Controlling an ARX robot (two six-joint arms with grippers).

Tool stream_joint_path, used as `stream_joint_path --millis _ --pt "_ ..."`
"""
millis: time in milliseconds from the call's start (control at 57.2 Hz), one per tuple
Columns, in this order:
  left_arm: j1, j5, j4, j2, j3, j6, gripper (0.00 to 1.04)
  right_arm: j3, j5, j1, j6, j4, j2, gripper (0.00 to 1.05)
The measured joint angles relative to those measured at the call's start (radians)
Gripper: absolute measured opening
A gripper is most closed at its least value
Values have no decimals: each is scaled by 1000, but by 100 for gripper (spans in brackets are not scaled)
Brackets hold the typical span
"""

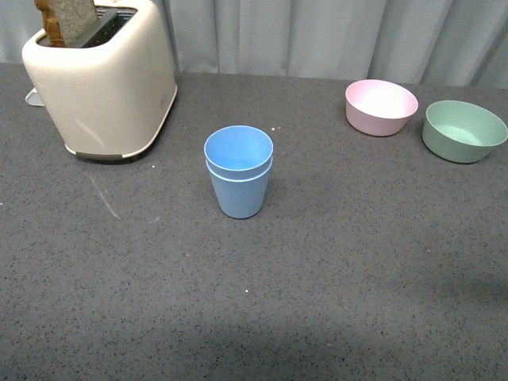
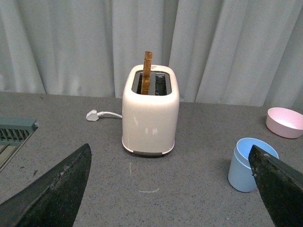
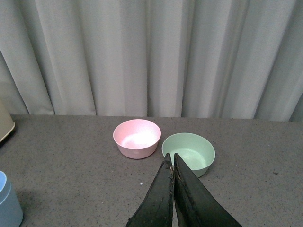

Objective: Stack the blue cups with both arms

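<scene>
The two light blue cups stand nested, one inside the other, upright in the middle of the grey table. Neither arm shows in the front view. In the left wrist view the stacked cups stand partly behind one finger of my left gripper, which is wide open and empty, held back from them. My right gripper is shut on nothing, above the table short of the bowls; one edge of the cups shows in the right wrist view.
A cream toaster with a slice of toast stands at the back left; it also shows in the left wrist view with its white plug. A pink bowl and a green bowl sit at the back right. Grey curtains hang behind.
</scene>
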Motion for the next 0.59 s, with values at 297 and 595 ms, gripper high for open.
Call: stream_joint_path --millis 297,595 --pt "0 0 0 0 0 0 98 -72 -97 -104 0 -194 -267 1" --pt "0 0 0 0 0 0 98 -100 -104 -106 0 -389 -495 1"
